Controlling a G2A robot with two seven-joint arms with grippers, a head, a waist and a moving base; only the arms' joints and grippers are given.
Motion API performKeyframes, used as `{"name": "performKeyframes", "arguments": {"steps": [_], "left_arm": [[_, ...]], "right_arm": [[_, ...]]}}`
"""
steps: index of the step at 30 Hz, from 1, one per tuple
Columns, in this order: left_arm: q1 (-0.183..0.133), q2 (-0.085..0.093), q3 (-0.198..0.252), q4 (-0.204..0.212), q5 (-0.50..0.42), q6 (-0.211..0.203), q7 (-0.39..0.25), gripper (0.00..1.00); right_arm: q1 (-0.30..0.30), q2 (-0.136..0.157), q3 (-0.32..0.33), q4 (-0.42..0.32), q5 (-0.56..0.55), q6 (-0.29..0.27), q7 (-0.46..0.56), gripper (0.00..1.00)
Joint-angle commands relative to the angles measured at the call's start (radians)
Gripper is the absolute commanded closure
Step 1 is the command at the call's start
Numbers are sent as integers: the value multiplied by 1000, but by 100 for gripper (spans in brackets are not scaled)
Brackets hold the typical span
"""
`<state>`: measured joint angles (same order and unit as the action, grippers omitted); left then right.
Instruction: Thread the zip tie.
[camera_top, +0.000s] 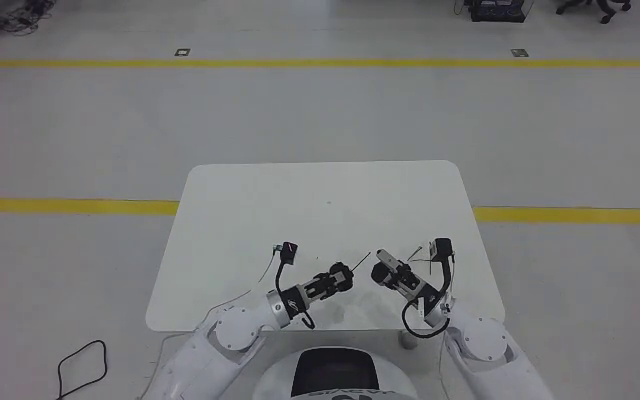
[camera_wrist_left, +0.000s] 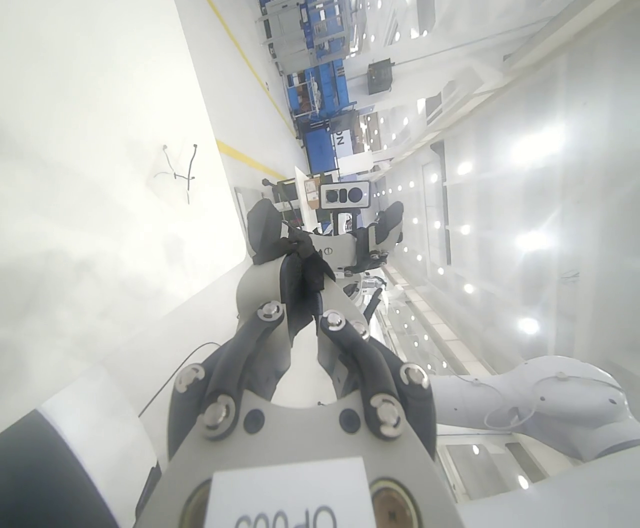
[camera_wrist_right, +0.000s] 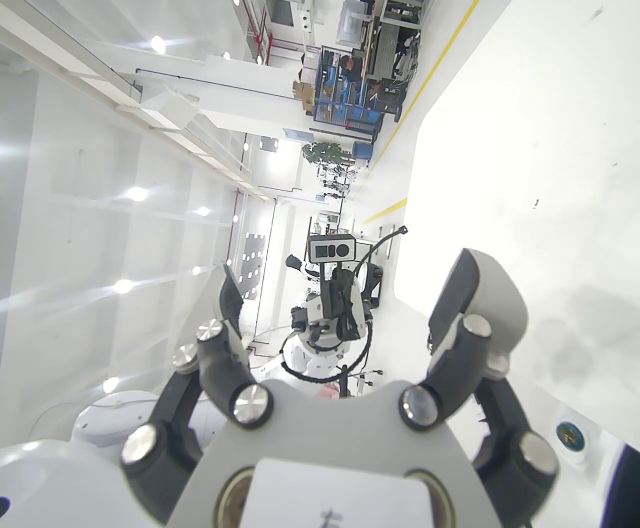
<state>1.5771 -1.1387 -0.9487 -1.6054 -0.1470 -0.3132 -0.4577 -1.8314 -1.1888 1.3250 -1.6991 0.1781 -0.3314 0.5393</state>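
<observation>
A thin black zip tie (camera_top: 360, 262) sticks out of my left gripper (camera_top: 346, 273), which is shut on it near the table's front edge. In the right wrist view the zip tie (camera_wrist_right: 378, 246) curves up from that gripper, its small head at the free end. My right gripper (camera_top: 381, 272) faces the left one from a short gap and is open with nothing between its fingers (camera_wrist_right: 457, 287). From the left wrist view, my left gripper (camera_wrist_left: 300, 272) is pinched together, and the right gripper's spread fingertips (camera_wrist_left: 262, 227) show just beyond it.
Both grippers hover over the front middle of the white table (camera_top: 300, 215). A few thin black ties (camera_wrist_left: 190, 167) lie loose on the table farther off. A yellow floor line (camera_top: 90, 206) runs behind the table.
</observation>
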Motion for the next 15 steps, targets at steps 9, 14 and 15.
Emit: {"name": "performKeyframes", "arguments": {"steps": [9,14,15], "left_arm": [[-13,31,-70,27,-202,-27,-319,100],[-12,42,-105,46,-312,-27,-480,100],[-13,43,-109,58,-317,-26,-482,100]], "right_arm": [[81,28,99,96,157,-9,447,0],[112,31,118,139,204,-9,603,0],[118,30,121,153,217,-9,631,0]]}}
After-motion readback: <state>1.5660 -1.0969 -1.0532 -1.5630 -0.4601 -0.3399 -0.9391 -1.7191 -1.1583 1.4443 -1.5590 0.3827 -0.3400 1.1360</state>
